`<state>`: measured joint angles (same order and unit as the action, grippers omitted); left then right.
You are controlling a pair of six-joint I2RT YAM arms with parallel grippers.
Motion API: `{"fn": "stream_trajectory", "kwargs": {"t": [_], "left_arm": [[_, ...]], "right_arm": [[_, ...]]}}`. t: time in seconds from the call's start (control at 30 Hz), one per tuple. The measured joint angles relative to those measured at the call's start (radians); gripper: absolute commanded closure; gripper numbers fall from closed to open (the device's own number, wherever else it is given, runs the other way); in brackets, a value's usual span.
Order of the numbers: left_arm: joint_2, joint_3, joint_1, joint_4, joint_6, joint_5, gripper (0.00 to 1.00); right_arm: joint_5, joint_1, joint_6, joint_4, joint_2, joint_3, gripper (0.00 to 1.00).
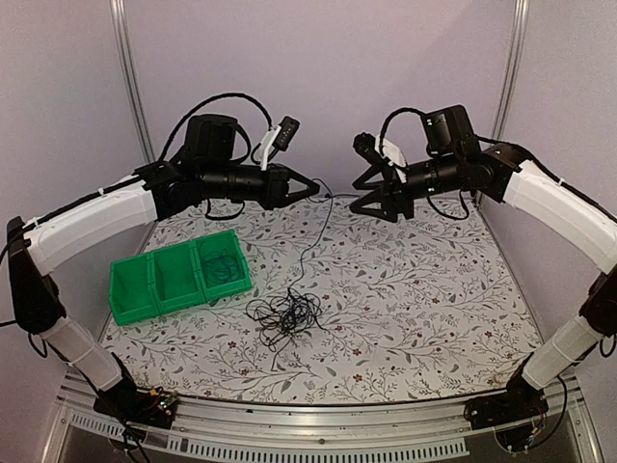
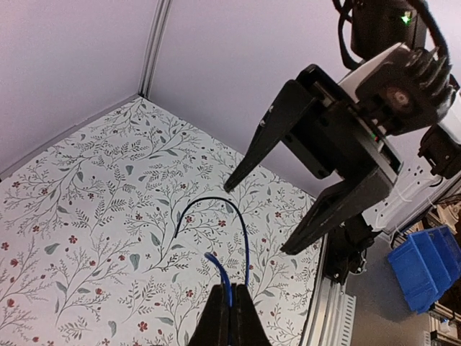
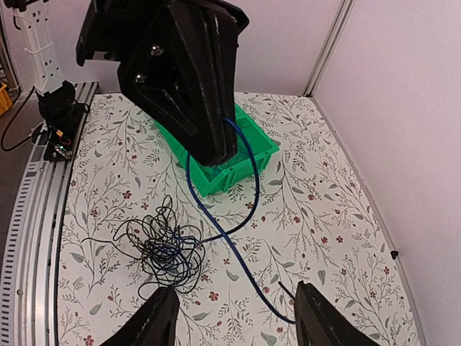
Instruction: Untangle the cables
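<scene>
Floral worktop carries the tangle at centre front; my left fingers are clamped on the blue cable, which runs steeply down to it; right fingers stand wide apart, empty, facing the cable's free loop.

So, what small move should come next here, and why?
Probably move the right gripper a little further left and close it on the cable's free loop. It is open and empty, while the left gripper is shut on the blue cable, which runs down into the tangle.
</scene>
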<state>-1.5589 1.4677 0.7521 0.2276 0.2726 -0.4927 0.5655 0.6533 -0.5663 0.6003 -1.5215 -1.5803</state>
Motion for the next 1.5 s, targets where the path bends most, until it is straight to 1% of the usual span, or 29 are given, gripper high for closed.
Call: {"fn": "stream_trajectory", "kwargs": {"t": [0.1, 0.2, 0.27, 0.33, 0.37, 0.4, 0.47, 0.57, 0.6, 0.67, 0.77, 0.87, 0.93, 1.03, 1.17, 1.27, 1.37, 1.5], "left_arm": [[0.0, 0.0, 0.0, -0.001, 0.0, -0.005, 1.0], [0.0, 0.0, 0.0, -0.004, 0.0, -0.014, 1.0], [0.0, 0.0, 0.0, -0.005, 0.0, -0.018, 1.0], [0.0, -0.001, 0.0, -0.005, 0.0, -0.018, 1.0], [0.0, -0.001, 0.0, -0.005, 0.0, -0.018, 1.0], [0.0, -0.001, 0.0, -0.006, 0.0, -0.017, 0.96], [0.0, -0.004, 0.0, -0.007, 0.001, -0.011, 0.82], [0.003, -0.037, 0.0, -0.022, 0.003, 0.028, 0.66], [0.007, -0.058, 0.0, -0.027, 0.002, 0.04, 0.62], [0.021, -0.116, 0.002, -0.034, 0.008, 0.072, 0.59], [0.069, -0.248, 0.01, -0.056, 0.008, 0.133, 0.56], [0.175, -0.45, 0.029, -0.099, 0.008, 0.201, 0.54], [0.234, -0.556, 0.043, -0.127, 0.004, 0.239, 0.54], [0.27, -0.636, 0.05, -0.164, -0.013, 0.286, 0.53], [0.259, -0.675, 0.053, -0.226, -0.066, 0.335, 0.54], [0.22, -0.677, 0.056, -0.282, -0.116, 0.348, 0.55], [0.147, -0.675, 0.058, -0.341, -0.167, 0.341, 0.58], [0.04, -0.654, 0.059, -0.383, -0.216, 0.298, 0.62]], "right_arm": [[-0.023, 0.0, 0.001, -0.015, -0.035, 0.004, 0.47], [-0.035, 0.0, -0.005, -0.024, -0.063, 0.009, 0.58], [-0.045, 0.0, -0.003, -0.027, -0.08, 0.01, 0.75], [-0.063, 0.0, -0.004, -0.034, -0.089, 0.01, 0.94], [-0.071, 0.0, 0.001, -0.037, -0.09, 0.01, 1.0], [-0.082, 0.0, -0.002, -0.037, -0.09, 0.01, 1.0], [-0.097, 0.0, 0.002, -0.04, -0.087, 0.01, 1.0], [-0.104, 0.0, -0.004, -0.028, -0.071, 0.009, 1.0], [-0.104, 0.0, -0.011, -0.018, -0.058, 0.007, 1.0], [-0.103, 0.0, -0.018, -0.005, -0.034, -0.002, 1.0], [-0.097, 0.0, -0.019, 0.017, 0.008, -0.038, 1.0], [-0.086, 0.0, -0.01, 0.028, 0.028, -0.092, 1.0], [-0.08, 0.0, 0.003, 0.029, 0.029, -0.135, 1.0], [-0.072, 0.0, 0.023, 0.038, 0.028, -0.19, 1.0], [-0.058, 0.0, 0.042, 0.049, 0.025, -0.26, 1.0], [-0.052, 0.0, 0.055, 0.051, 0.019, -0.301, 1.0], [-0.047, 0.0, 0.062, 0.059, 0.009, -0.319, 1.0], [-0.047, 0.0, 0.077, 0.076, -0.006, -0.326, 1.0]]}}
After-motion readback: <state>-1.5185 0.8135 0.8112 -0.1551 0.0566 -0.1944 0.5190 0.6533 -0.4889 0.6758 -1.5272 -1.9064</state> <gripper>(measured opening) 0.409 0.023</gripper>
